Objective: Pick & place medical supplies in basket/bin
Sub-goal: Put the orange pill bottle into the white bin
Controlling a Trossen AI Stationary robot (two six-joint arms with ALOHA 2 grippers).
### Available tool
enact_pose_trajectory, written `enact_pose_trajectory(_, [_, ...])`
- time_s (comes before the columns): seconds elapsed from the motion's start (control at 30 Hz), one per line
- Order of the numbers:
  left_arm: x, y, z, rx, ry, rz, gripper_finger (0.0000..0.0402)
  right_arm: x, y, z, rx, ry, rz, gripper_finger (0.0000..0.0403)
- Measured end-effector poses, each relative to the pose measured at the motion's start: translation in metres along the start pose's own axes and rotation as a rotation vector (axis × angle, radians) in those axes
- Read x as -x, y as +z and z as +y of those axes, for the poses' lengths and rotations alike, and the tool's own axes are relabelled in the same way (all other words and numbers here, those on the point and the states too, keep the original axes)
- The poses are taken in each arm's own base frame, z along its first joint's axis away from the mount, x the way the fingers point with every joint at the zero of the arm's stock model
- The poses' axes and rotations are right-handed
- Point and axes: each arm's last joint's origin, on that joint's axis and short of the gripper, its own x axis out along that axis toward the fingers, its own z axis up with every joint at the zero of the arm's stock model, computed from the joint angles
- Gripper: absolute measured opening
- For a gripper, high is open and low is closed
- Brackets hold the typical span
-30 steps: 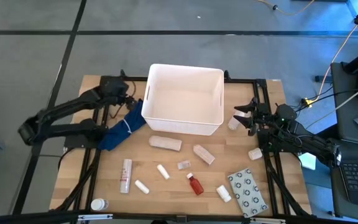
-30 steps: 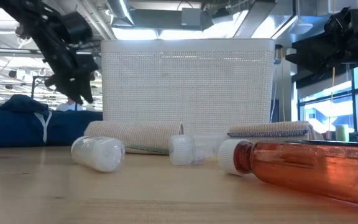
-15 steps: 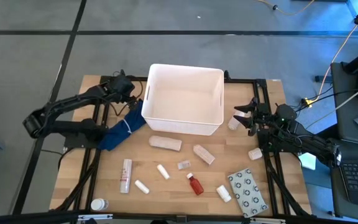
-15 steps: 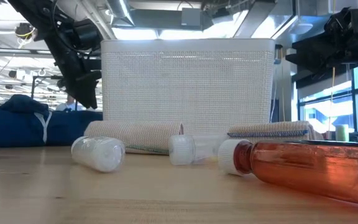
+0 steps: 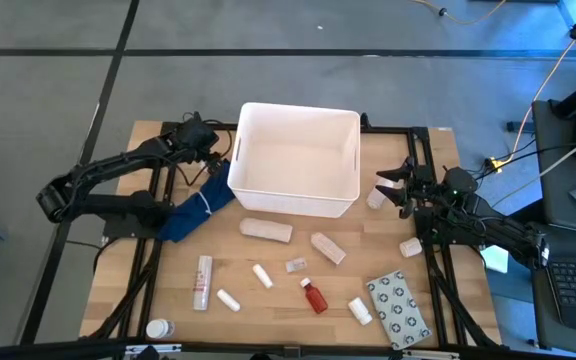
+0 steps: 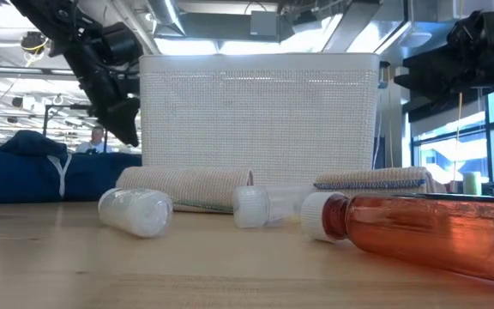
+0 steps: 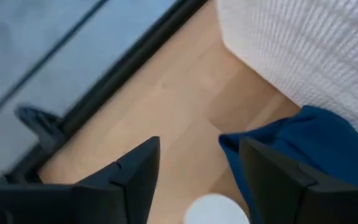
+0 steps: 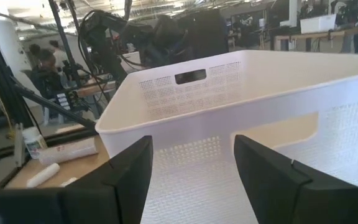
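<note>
- White plastic bin (image 5: 296,160) sat at the upper centre of the high view on the wooden desk (image 5: 168,290), and looked empty.
- Supplies lay scattered below it: a beige roll (image 5: 267,230), a second roll (image 5: 328,247), a white tube (image 5: 203,282), a red bottle (image 5: 314,297) and a grey packet (image 5: 399,307) at the lower right.
- Left tool (image 5: 211,157) hovered at the bin's left wall, above the blue cloth (image 5: 194,210); its wrist view showed the fingers apart with nothing between them.
- Right tool (image 5: 396,187) hung just right of the bin, fingers likewise apart and empty, a small white bottle (image 5: 375,198) close by.
- Risk, as I judged it: the left tool stood so near the bin wall and the cloth that a descent could snag the cloth or nudge the bin.
- Risk too: round bottles could roll away under an off-centre pinch.
- Low view alone showed the bin's mesh wall and the bottles lying on their sides; the high and right wrist views showed the bin's inside, and only the high view the whole layout.
- Left wrist view alone caught a white round thing (image 7: 216,210) beside the cloth.
</note>
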Motion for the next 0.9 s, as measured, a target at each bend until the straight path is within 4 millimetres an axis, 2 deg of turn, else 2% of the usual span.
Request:
enact_pose_trajectory(0.13, [0.0, 0.005, 0.001, -0.026, 0.01, -0.052, 0.0214, 0.0, 0.0, 0.0, -0.061, -0.001, 0.004, 0.0227])
enact_pose_trajectory(0.3, [0.0, 0.009, 0.002, 0.092, 0.035, -0.087, 0.0223, 0.0, -0.005, -0.001, -0.083, -0.012, 0.049, 0.0227])
enact_pose_trajectory(0.63, [0.0, -0.003, 0.002, 0.188, 0.097, 0.03, 0.0282, 0.0, -0.006, -0.001, -0.131, -0.016, 0.056, 0.0227])
enact_pose_trajectory(0.9, [0.0, -0.007, 0.002, 0.215, 0.09, 0.069, 0.0294, 0.0, -0.006, -0.001, -0.131, -0.015, 0.056, 0.0227])
